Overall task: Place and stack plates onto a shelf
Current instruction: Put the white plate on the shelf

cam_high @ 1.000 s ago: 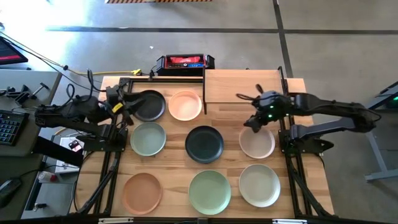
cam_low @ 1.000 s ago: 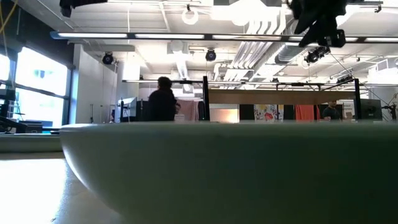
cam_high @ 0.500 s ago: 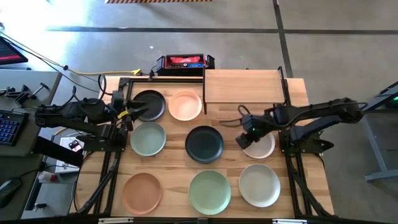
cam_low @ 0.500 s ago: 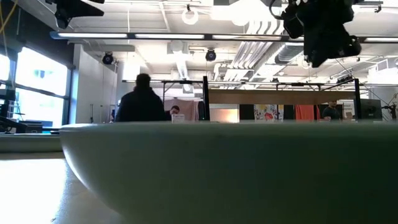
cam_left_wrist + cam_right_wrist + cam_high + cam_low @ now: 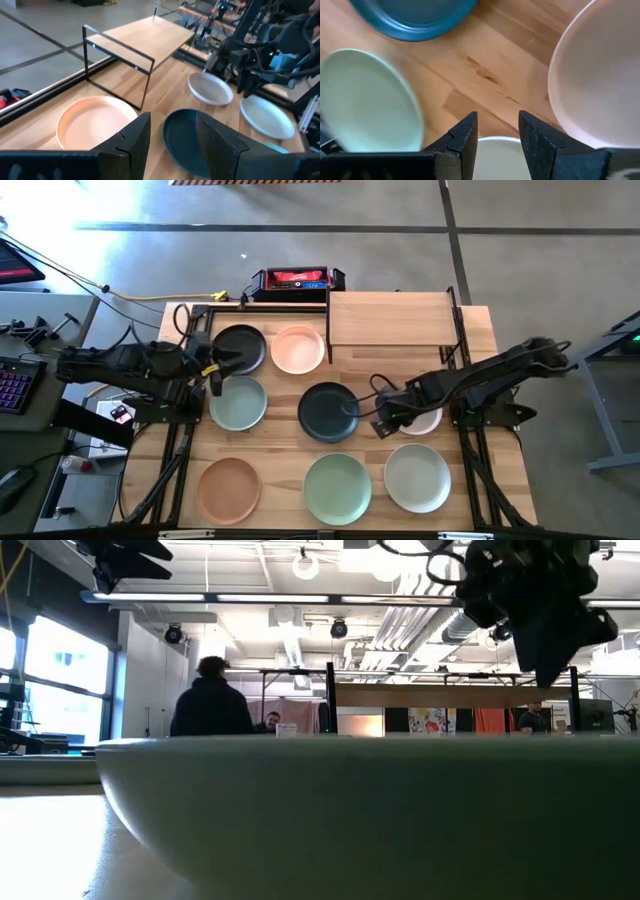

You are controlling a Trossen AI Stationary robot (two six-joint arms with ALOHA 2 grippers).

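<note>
While the right gripper (image 5: 381,423) hovers unclenched, its arm half hides a cream plate (image 5: 426,420).

Eight plates: two black (image 5: 240,348), two peach (image 5: 298,349), two pale green (image 5: 238,402), two cream (image 5: 417,477). One shelf (image 5: 390,319). Two arms (image 5: 110,366).

The shelf (image 5: 392,319) board is lying bare, open to approach from above, with its black posts (image 5: 329,311) standing at the corners. Eight plates are crowding the tabletop (image 5: 477,317), leaving narrow wood strips between them. The right gripper (image 5: 381,420) is filling the gap between the central black plate (image 5: 327,411) and the cream plate (image 5: 427,419).
</note>
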